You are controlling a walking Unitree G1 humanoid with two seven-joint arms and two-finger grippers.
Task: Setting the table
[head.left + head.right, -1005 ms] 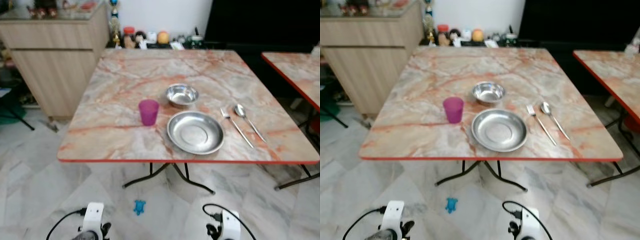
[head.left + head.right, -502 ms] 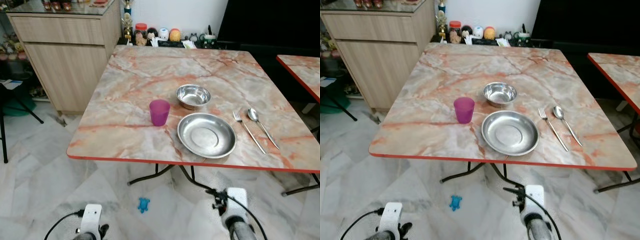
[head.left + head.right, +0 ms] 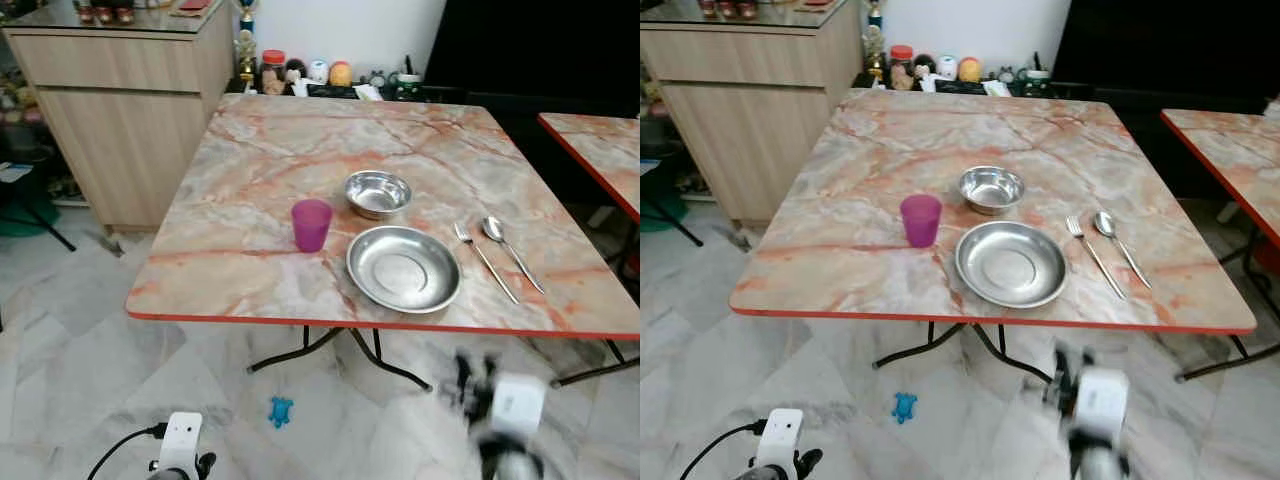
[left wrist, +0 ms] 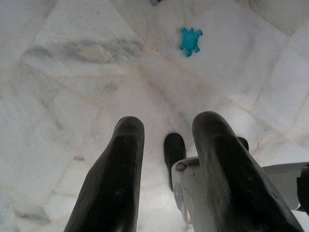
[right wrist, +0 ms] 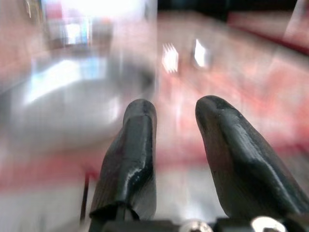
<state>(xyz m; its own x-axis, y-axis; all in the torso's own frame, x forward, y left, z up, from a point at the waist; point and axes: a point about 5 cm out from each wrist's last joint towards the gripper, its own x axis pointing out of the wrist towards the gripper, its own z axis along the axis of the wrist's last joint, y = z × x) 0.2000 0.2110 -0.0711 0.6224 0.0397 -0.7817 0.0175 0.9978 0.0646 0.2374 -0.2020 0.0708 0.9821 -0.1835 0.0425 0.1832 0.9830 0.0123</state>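
Left eye view: marble-patterned tabletop with red rim point(image 3: 250, 190) carries round steel plate point(image 3: 403, 267) near front edge, small steel bowl point(image 3: 378, 192) just behind it, magenta plastic cup point(image 3: 311, 224) to its left, steel fork point(image 3: 484, 260) and spoon point(image 3: 512, 250) toward right edge. Right gripper point(image 5: 174, 159) blurred below front edge, fingers apart, empty. Left gripper point(image 4: 166, 174) over marble floor, fingers spread, empty.

1. The desk point(image 3: 260, 190) has a smooth, marble-patterned top with a red edge.
2. The plate point(image 3: 403, 268), bowl point(image 3: 378, 192), fork point(image 3: 485, 261) and spoon point(image 3: 512, 250) are shiny metal.
3. The cup point(image 3: 311, 224) looks like matt purple plastic.
4. The floor point(image 3: 90, 340) is glossy pale marble tile.
5. The cabinet point(image 3: 120, 110) is light wood-grain.
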